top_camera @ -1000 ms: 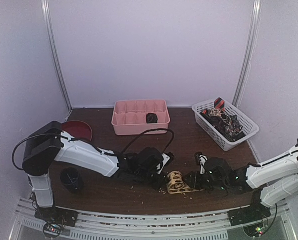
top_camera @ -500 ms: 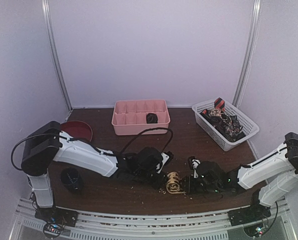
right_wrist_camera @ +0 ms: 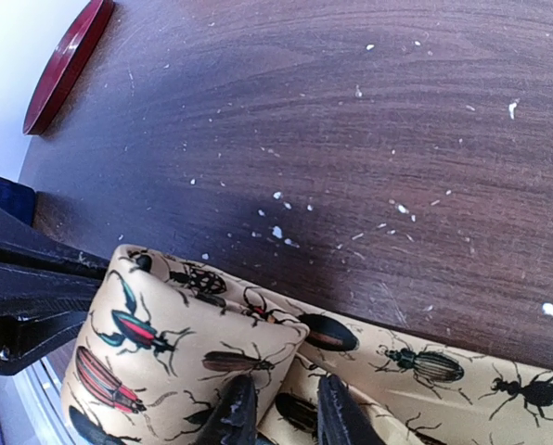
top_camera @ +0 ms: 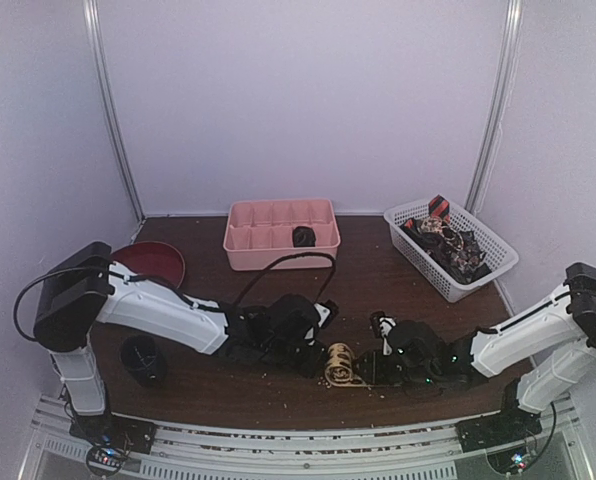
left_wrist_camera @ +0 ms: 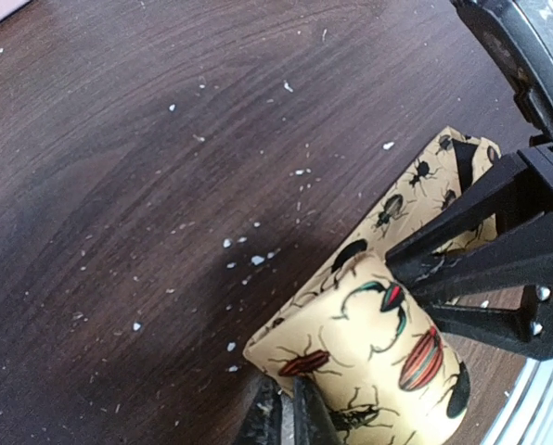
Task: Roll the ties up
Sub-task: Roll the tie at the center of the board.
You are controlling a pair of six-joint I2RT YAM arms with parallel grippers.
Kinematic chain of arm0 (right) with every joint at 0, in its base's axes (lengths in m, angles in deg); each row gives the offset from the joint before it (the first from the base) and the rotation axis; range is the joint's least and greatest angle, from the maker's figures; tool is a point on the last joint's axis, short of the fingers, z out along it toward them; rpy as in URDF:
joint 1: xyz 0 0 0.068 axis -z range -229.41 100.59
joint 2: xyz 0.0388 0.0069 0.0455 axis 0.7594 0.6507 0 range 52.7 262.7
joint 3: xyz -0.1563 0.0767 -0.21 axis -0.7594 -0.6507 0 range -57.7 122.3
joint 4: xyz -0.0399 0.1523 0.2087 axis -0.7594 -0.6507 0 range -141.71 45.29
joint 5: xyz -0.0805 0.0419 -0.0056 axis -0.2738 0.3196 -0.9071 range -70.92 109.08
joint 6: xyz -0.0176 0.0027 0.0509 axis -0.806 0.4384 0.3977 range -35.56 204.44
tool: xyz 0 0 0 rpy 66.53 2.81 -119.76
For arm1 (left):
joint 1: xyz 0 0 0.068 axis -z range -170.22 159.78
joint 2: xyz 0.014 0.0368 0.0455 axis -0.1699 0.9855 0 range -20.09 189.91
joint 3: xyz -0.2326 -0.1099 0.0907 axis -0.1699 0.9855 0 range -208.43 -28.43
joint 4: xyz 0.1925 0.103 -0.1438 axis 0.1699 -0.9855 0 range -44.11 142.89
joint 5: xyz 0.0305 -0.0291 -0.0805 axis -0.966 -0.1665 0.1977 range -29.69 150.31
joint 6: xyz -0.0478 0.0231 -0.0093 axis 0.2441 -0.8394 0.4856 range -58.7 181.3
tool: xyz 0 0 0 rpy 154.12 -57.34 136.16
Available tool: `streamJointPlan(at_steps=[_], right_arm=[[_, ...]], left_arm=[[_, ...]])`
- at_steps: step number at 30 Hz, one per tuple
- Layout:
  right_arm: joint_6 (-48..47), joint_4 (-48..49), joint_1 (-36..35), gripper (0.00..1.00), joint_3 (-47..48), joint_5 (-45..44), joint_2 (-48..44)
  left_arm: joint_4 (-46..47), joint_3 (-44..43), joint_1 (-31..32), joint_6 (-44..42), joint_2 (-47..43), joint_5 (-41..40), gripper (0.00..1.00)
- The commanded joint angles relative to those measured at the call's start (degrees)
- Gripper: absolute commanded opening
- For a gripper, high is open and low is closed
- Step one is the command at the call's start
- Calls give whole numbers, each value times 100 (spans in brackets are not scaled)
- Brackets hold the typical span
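1. The tie [top_camera: 342, 364] (tan, beetle print) lies partly rolled at the lower centre of the top view.
2. The left gripper [left_wrist_camera: 284, 419] has its fingers nearly together, pinching the roll's edge.
3. The right gripper [right_wrist_camera: 278, 413] has its fingers slightly apart at the roll's side.

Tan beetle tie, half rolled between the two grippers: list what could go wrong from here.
1. The tan beetle tie sits in a loose, squashed roll. If the left gripper lets go or the right gripper moves away, it may spring open.
2. The grippers meet almost finger to finger at the roll, so a small move could knock them together.
3. White specks on the table could get wound into the fabric.
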Motion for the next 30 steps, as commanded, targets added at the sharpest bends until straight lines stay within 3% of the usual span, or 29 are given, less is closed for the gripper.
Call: streamJointPlan(at_steps=[1, 6, 15, 21, 30], right_arm=[[-100, 16, -48, 25, 105, 79, 100], [-141, 62, -49, 25, 169, 165, 188], [-180, 53, -64, 25, 328, 192, 293], [-173, 65, -67, 25, 371, 186, 319], [-158, 64, -106, 25, 378, 169, 353]], left_arm=[[-141, 110, 22, 149, -247, -204, 8], [-241, 265, 22, 270, -319, -272, 18], [-687, 431, 22, 534, -629, -667, 21], [-282, 664, 14, 441, -747, -191, 0], [-215, 471, -36, 276, -381, 10, 0]])
